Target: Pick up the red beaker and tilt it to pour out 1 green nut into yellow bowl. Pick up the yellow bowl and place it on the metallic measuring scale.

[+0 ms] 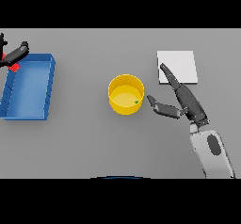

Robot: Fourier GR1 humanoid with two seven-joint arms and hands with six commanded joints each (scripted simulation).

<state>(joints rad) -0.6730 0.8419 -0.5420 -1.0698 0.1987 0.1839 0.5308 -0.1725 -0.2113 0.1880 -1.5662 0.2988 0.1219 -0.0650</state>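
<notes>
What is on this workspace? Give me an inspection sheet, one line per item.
Surface: plain grey table, one level.
Job's things: round yellow bowl at the centre, a small green nut inside it; flat square metallic measuring scale to its far right, nothing on it; red beaker only partly seen at the left edge.
Clutter: rectangular blue tray at the left.
Robot hands: left robot hand at the far left edge, curled round the red beaker; right robot hand open, fingers straight, right of the bowl and apart from it.
Cables: nothing seen.
Surroundings: nothing seen.
</notes>
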